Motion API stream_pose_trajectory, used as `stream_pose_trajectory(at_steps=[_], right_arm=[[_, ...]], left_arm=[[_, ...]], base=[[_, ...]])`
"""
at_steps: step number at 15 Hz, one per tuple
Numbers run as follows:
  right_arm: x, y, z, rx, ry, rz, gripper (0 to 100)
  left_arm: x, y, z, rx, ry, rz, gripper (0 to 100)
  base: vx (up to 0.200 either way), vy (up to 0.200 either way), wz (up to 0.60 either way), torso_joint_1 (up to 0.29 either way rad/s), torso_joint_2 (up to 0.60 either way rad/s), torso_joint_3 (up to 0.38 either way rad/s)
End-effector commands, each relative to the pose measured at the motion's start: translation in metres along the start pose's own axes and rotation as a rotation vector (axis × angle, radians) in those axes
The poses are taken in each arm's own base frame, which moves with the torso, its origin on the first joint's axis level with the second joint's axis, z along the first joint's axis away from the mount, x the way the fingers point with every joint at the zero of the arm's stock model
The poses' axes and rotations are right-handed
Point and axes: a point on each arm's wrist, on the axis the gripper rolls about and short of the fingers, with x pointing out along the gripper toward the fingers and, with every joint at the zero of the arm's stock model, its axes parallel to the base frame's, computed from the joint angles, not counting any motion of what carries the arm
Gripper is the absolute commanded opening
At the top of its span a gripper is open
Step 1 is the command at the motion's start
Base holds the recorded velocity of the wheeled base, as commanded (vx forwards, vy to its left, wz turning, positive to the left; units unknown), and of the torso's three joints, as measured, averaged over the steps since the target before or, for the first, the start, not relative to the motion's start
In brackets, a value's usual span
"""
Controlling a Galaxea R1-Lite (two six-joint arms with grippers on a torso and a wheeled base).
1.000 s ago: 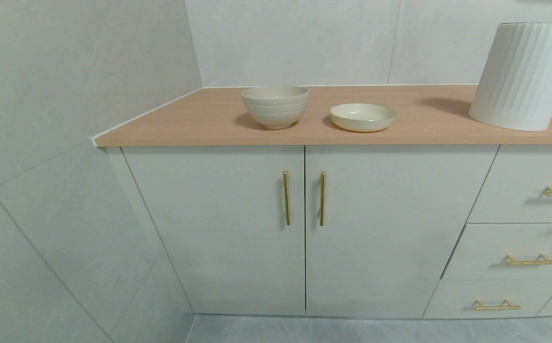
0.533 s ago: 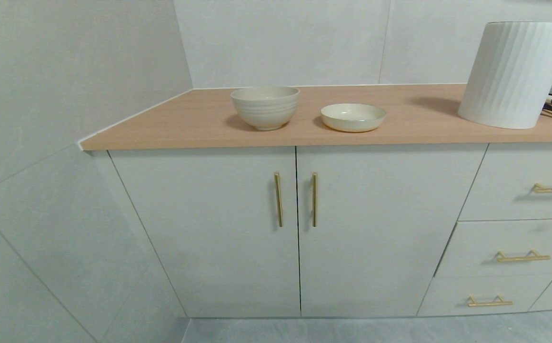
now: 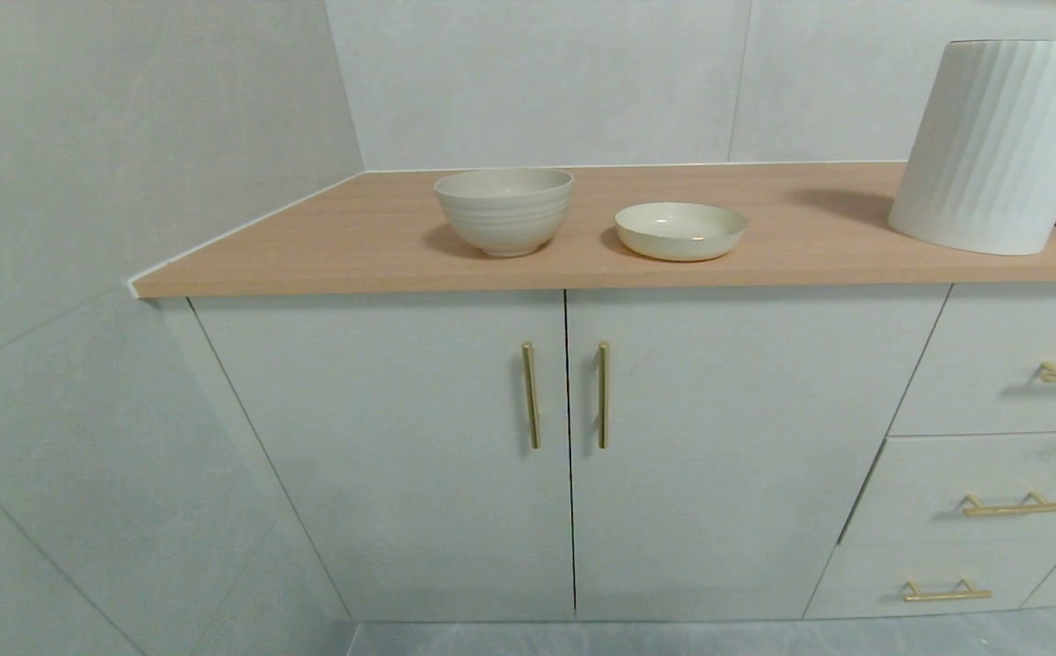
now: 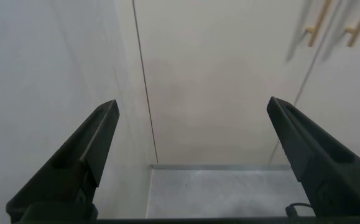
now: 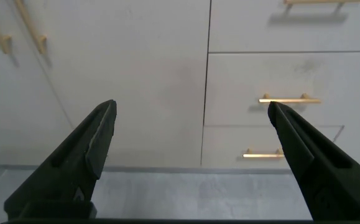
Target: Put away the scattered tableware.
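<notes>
On countertop (image 3: 354, 246): ribbed bowl (image 3: 504, 211), upright; shallow dish (image 3: 681, 230) near it on the right, not touching. Left gripper (image 4: 192, 106): low, facing cabinet door (image 4: 217, 81), jaws spread wide. Right gripper (image 5: 191, 106): low, facing drawer fronts (image 5: 279, 74), jaws spread wide. Both pieces of tableware lie well apart from either pair of jaws.

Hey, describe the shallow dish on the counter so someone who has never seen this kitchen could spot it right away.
Find the wooden countertop above the two cabinet doors with gold handles. Over the right-hand door sits the shallow dish, between a deeper ribbed bowl and a tall white container. It is the low, wide, smooth one.
</notes>
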Motion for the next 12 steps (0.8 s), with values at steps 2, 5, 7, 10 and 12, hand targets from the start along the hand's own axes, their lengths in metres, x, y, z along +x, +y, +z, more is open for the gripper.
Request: stream_pose_trajectory(at_steps=[2,5,7,10,12], right_arm=[[0.000,0.000,0.000,0.000,0.000,0.001,100],[0.000,0.000,0.000,-0.002,0.000,0.001,100],[0.000,0.000,0.000,-0.003,0.000,0.001,100],[-0.008,0.002,0.027,0.004,-0.102,0.068,100],[-0.008,0.005,0.063,0.073,-0.076,0.258,100]], left_arm=[[0.000,0.000,0.000,0.000,0.003,0.000,100],[0.000,0.000,0.000,0.000,0.000,0.001,100],[0.000,0.000,0.000,0.002,0.000,0.001,100],[0.000,0.000,0.000,0.002,-0.002,0.001,100],[0.000,0.000,0.000,0.005,0.000,0.001,100]], base=[[0.000,0.000,0.00,0.000,0.00,0.000],[0.000,0.000,0.00,0.000,0.00,0.000],[0.000,0.000,0.00,0.000,0.00,0.000],[0.000,0.000,0.00,0.000,0.00,0.000],[0.000,0.000,0.00,0.000,0.00,0.000]])
